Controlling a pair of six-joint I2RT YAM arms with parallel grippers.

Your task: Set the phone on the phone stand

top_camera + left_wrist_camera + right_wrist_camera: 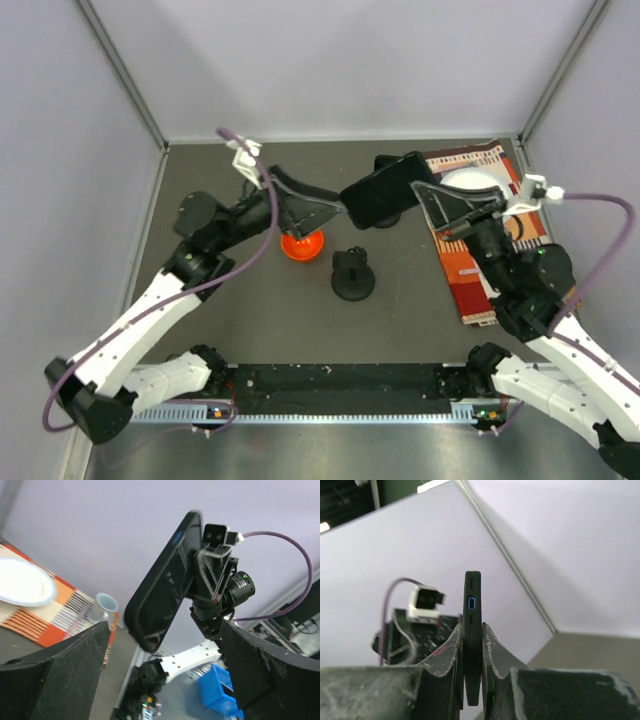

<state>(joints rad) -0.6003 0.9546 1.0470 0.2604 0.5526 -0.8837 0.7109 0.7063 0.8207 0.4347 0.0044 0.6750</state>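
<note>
The black phone is held in the air above the table, tilted. My right gripper is shut on its right end. In the right wrist view the phone stands edge-on, pinched between both fingers with its charging port facing out. The phone stand, a small black round-based piece, sits on the table below and in front of the phone. My left gripper is open and empty just left of the phone. In the left wrist view the phone shows beyond its wide-spread fingers.
An orange cup-like object sits on the table under the left gripper. An orange striped mat with a white plate lies at the right. A clear cup stands near the mat. Walls enclose the table.
</note>
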